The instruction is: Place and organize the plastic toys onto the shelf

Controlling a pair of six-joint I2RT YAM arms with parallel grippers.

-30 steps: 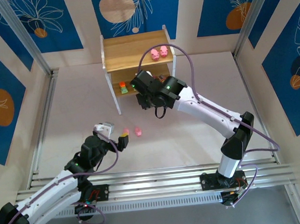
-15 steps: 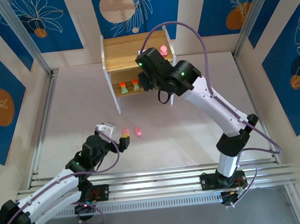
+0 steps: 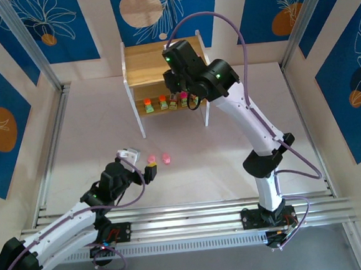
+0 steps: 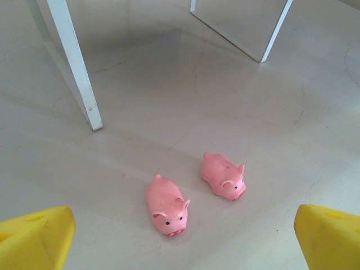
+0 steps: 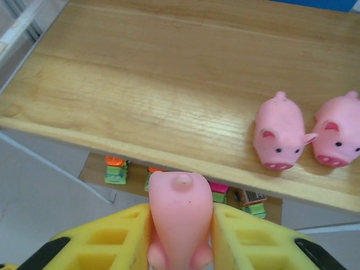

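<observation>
blue wall panels (image 3: 183,9) with pale leaves and orange discs close the cell in on three sides, as i see it from above. the table (image 3: 93,135) is a pale matt sheet, and through the left wrist camera i can make out faint hairline cracks in it. silver rails (image 3: 187,217) run across the near edge and up the left side. the shelf (image 3: 146,59) stands at the far middle, wooden boards on thin white legs.

my right arm (image 3: 255,126) arches up from its base and over the shelf's right half. the left arm (image 3: 56,229) lies low, reaching toward the table's middle.

right gripper (image 5: 180,225): jaws drawn in on a pink pig (image 5: 179,205), pinched between the yellow pads (image 5: 107,236), just above the front edge of the top board. left gripper (image 4: 183,236): spread wide, nothing in it, hovering over two loose pigs (image 4: 167,204) that lie side by side on the table, not touching.

two more pigs (image 5: 279,132) sit just beside each other at the right end of the top board. green pieces (image 3: 163,102) with orange and magenta tops stand in a row along the front of the lower board.
</observation>
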